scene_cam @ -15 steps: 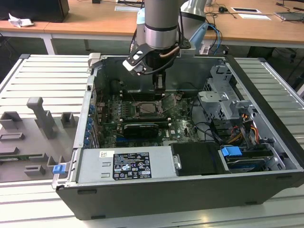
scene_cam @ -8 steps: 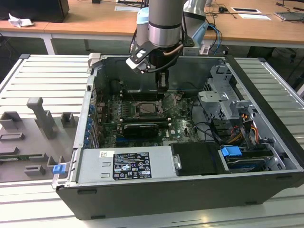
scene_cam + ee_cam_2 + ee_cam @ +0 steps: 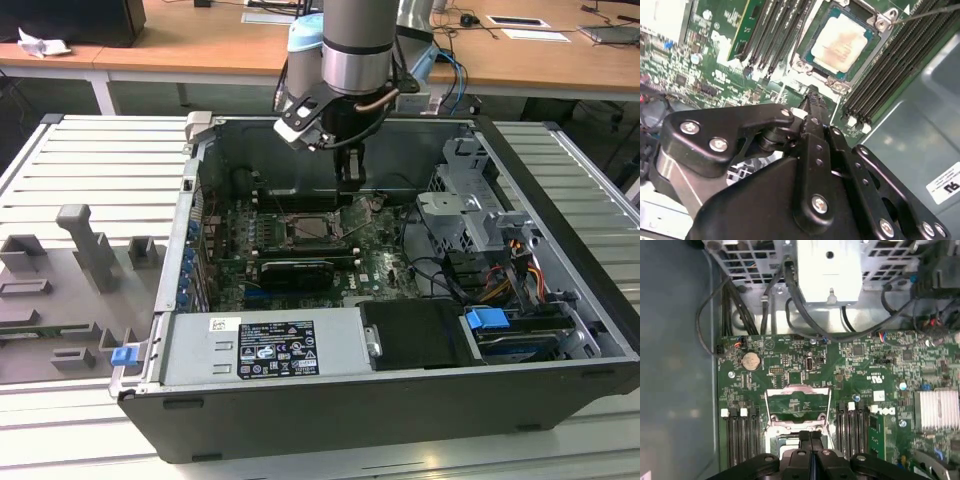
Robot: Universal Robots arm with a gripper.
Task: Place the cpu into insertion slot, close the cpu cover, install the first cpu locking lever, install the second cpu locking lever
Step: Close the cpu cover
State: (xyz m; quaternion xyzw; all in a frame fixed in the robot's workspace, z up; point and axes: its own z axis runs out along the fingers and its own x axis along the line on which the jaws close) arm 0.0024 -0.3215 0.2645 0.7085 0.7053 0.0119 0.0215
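The cpu (image 3: pixel 842 42), a pale silvery square chip, lies flat in the insertion slot (image 3: pixel 807 56) on the green motherboard. The slot (image 3: pixel 313 230) is in the middle of the open computer case. The cpu cover (image 3: pixel 799 405), a thin silver frame with a square window, stands swung up and open on the right side of the slot. A thin wire locking lever (image 3: pixel 925 12) runs past one corner of the slot. My gripper (image 3: pixel 350 185) hangs just above the slot's edge beside the raised cover. Its black fingers (image 3: pixel 811 436) are pressed together and hold nothing.
Long black memory slots (image 3: pixel 775 30) flank the socket on both sides. A black expansion card (image 3: pixel 295 272) lies in front of the socket, and a grey power supply (image 3: pixel 260 345) in front of that. A drive cage (image 3: pixel 470 200) and cables (image 3: pixel 500 275) fill the exterior view's right. The case walls (image 3: pixel 200 190) close in the board.
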